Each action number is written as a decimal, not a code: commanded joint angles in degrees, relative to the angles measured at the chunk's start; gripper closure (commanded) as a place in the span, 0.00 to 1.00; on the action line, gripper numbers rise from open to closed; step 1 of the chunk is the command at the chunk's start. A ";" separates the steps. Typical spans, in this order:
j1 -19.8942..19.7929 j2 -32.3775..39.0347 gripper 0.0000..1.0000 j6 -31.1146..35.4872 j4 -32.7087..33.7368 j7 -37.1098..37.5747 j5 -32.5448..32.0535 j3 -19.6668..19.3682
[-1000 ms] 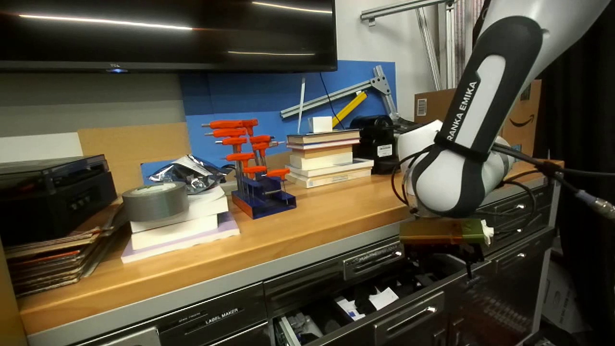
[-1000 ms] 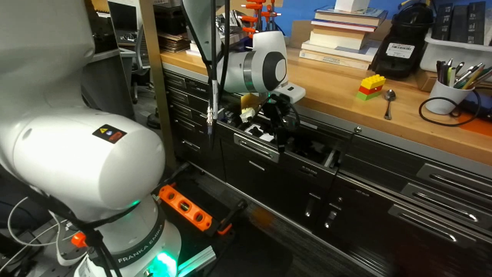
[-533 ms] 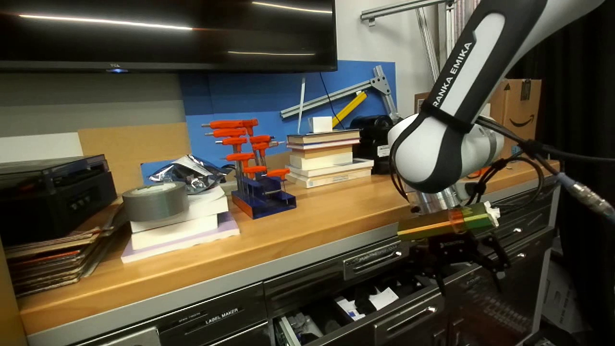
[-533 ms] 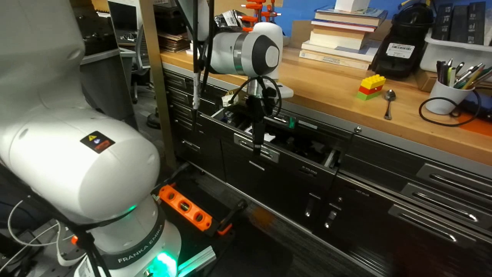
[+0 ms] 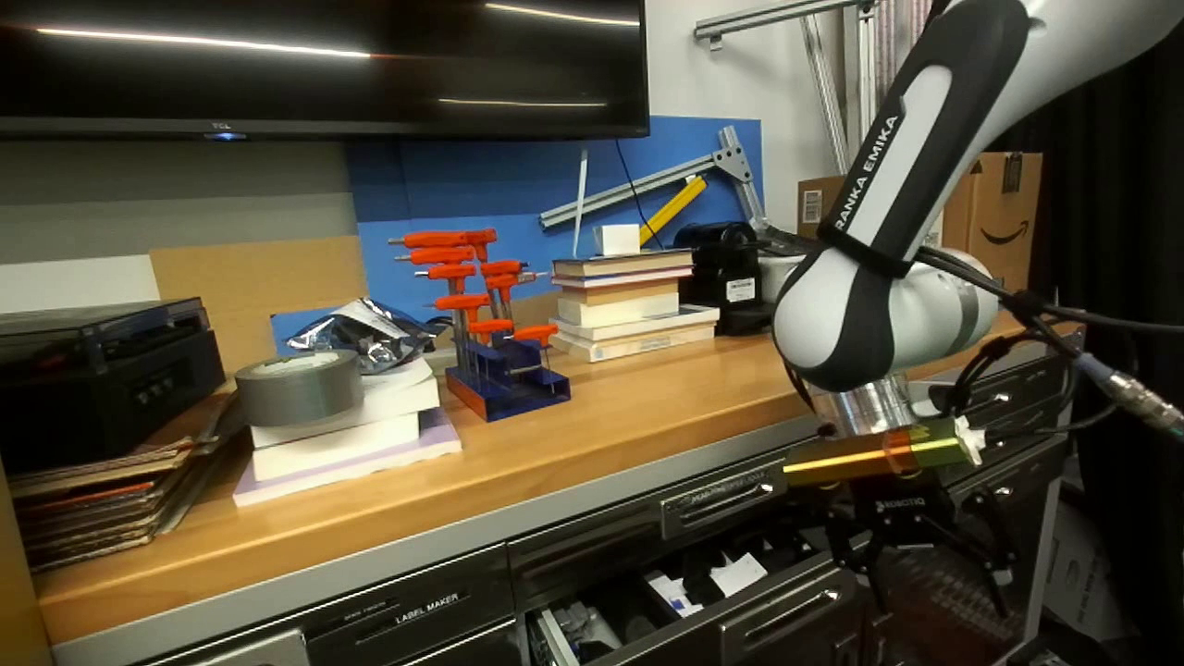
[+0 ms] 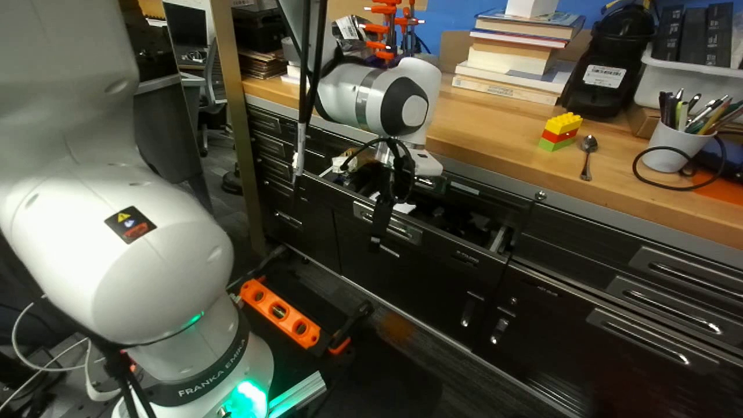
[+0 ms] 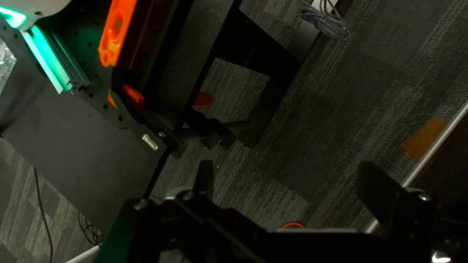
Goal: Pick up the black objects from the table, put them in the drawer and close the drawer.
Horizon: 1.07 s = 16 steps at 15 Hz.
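My gripper [image 5: 939, 609] stands open, its two fingers wide apart around nothing, in front of the pulled-out drawer [image 5: 786, 615]. In an exterior view the gripper [image 6: 376, 241] hangs by the silvery handle [image 6: 387, 222] on the drawer front; whether it touches is unclear. From the wrist, the space between the fingertips [image 7: 287, 166] shows only carpet. White papers or packets among dark things show inside the drawer. Dark shapes [image 6: 479, 222] lie toward its other end, too dim to name. On the visible table [image 5: 638, 407] the black objects cannot be made out.
A tape roll [image 5: 299, 387], hex keys [image 5: 507, 370] and stacked books [image 5: 629, 314] stand on the table, with toy bricks [image 6: 560, 132], a spoon [image 6: 587, 157] and a pen cup [image 6: 676, 145]. An orange level [image 6: 280, 312] lies by the robot's base.
My gripper has come out from above the drawer toward the robot base, turned, and kept about the same height before the drawer front. It has stayed open. The drawer looks unmoved.
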 commanded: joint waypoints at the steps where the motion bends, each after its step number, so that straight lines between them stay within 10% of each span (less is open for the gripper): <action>1: -2.20 2.92 0.00 5.83 -1.41 0.18 1.63 0.29; 16: -6.96 24.65 0.00 18.47 15.87 -17.44 8.52 -0.20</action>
